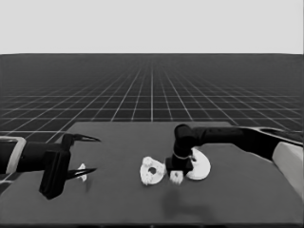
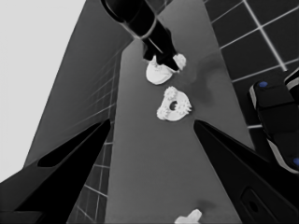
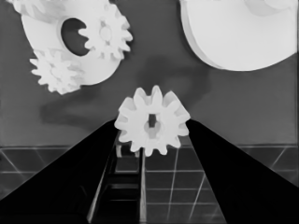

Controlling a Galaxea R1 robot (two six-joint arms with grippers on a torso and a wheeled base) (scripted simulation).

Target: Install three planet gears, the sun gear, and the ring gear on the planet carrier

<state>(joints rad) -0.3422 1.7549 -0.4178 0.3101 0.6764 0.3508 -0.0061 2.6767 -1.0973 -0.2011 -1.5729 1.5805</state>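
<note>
— Near the middle of the table (image 1: 118,199), what is the right gripper (image 1: 176,176) doing?

— It reaches in from the right and points down between the two round parts. Its fingers are closed on a small toothed gear (image 3: 152,120); the right wrist view shows the gear pinched between the two black wedges, teeth outward, its centre hole facing the camera. In the head view that gear is the small white piece at the fingertips, just above the tabletop.

— And the smaller round part?

— The smaller round part (image 1: 152,171) lies flat just to the left of the gripper. The right wrist view shows two gears sitting on it, one beside its centre hole (image 3: 106,33) and one at its rim (image 3: 55,70), with a third partly cut off at the picture's edge. The left wrist view also shows toothed wheels on it.

— Where is the larger round part?

— The larger round part (image 1: 200,165) lies just to the right of the gripper, partly hidden behind the black arm. It is close to the smaller one but not touching it.

— The left arm?

— The left gripper (image 1: 90,154) waits over the table's left end, fingers spread wide and holding nothing. A thin white piece (image 1: 81,172) lies on the table under its lower finger.
</note>
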